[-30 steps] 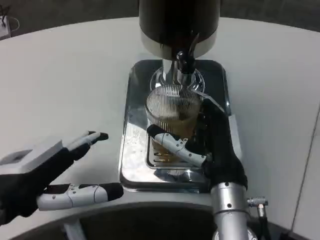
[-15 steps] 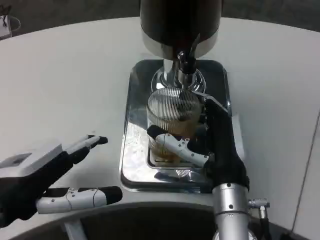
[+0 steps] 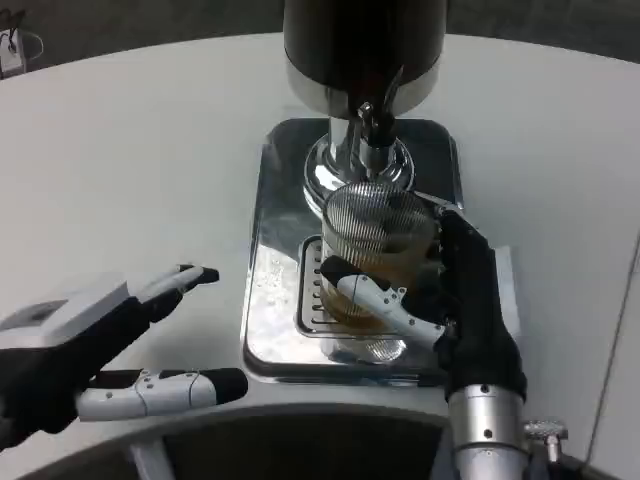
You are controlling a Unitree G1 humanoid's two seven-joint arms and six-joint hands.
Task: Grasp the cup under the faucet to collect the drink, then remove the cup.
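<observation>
- While the right robot hand [image 3: 440, 300] grips the cup [image 3: 378, 250], with a white-and-black finger wrapped across its near face and the black palm against its right side, the removal step looks to be in hand.
- The cup is a ribbed clear glass holding amber drink in its lower part; it stands over the slotted grate of the drip tray [image 3: 275, 300], a little to the right of and nearer than the faucet [image 3: 372, 125], not squarely beneath the spout.
- Whether the cup's base touches the grate or is lifted just off it cannot be told from the head view.
- The faucet hangs from the dark dispenser [image 3: 362, 45] at the far end of the shiny tray, which rests on the white table [image 3: 130, 170].
- The left robot hand [image 3: 110, 345] waits at the near left above the table, close beside the tray, its fingers spread and holding nothing.
- Judging by the liquid in the glass, collecting seems done and carrying away is what remains.
- The next move calls for keeping the cup upright, raising it clear of the tray's rim, and drawing it near and to the right without knocking the spout.
- A tilt or a loosened hold could spill the drink, as ribbed glass may be slippery.
</observation>
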